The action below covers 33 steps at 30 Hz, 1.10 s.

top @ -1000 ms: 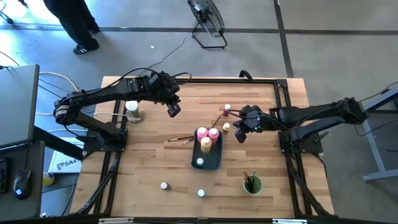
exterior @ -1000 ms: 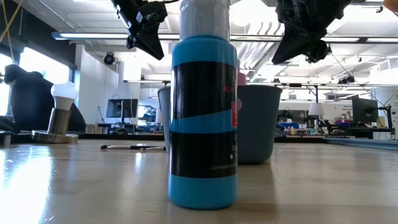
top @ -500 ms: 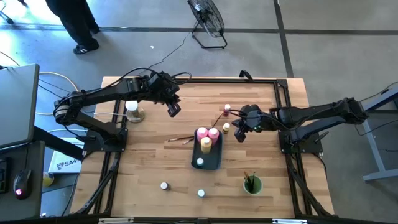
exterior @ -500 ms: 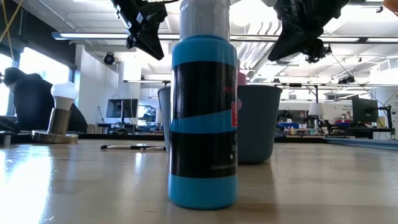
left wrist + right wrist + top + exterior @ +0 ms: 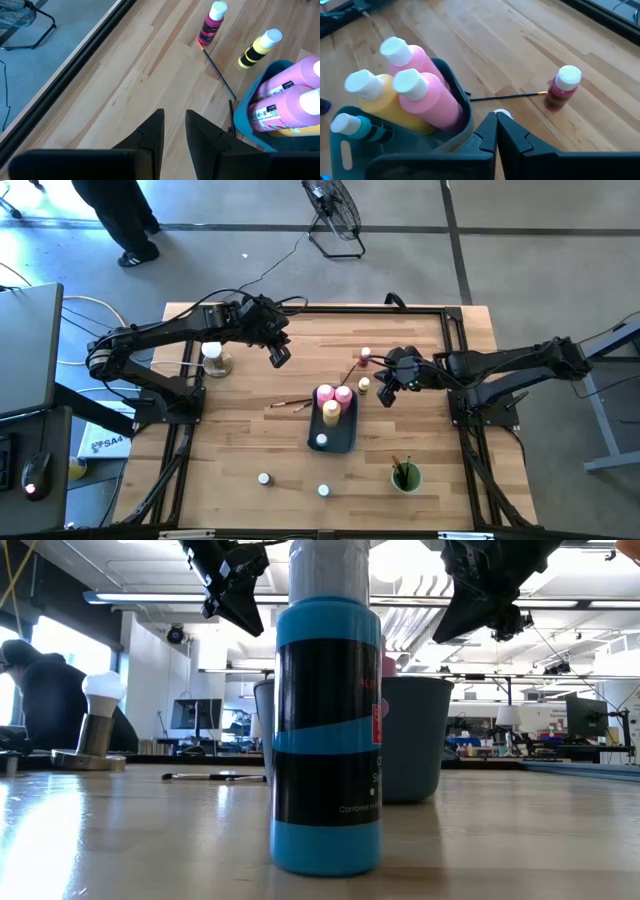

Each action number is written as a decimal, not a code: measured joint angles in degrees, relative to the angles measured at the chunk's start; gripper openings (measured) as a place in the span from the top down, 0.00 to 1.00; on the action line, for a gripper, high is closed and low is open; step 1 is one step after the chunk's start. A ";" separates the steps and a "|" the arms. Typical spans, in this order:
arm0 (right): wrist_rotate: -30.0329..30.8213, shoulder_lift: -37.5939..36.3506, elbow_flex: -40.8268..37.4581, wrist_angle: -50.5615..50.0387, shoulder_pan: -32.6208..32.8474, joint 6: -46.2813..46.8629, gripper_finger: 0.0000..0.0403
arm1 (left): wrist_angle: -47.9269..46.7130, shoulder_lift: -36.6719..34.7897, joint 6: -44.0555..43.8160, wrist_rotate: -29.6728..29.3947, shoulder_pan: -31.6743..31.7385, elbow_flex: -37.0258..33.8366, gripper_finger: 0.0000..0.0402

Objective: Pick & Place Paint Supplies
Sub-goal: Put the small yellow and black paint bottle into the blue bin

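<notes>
- The label on the blue bottle reads partly "Conforms"; the rest is illegible.
- Pink bottles and a yellow bottle stand in the tray.
- Left pincer hangs slightly spread, empty, above the tabletop.
- Right pincer is pressed together beside the tray, empty.

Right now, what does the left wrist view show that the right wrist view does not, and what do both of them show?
Only the left wrist view shows the body of a small yellow bottle standing on the table and a fan base on the floor. Only the right wrist view shows a small blue jar inside the tray. Both show the two pink bottles in the tray, the small magenta bottle, and a thin paintbrush lying beside it.
</notes>
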 joint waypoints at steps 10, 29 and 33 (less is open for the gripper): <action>-7.33 0.00 0.00 -0.08 -4.29 -2.93 1.00 | 0.00 0.00 0.00 0.02 0.00 0.00 0.81; -9.70 0.67 0.00 0.68 -6.08 -12.20 1.00 | 0.00 0.00 0.00 0.02 -0.02 0.00 0.81; -10.55 2.02 0.00 0.75 -6.05 -15.12 0.97 | 0.00 0.00 0.02 0.02 0.00 0.00 0.81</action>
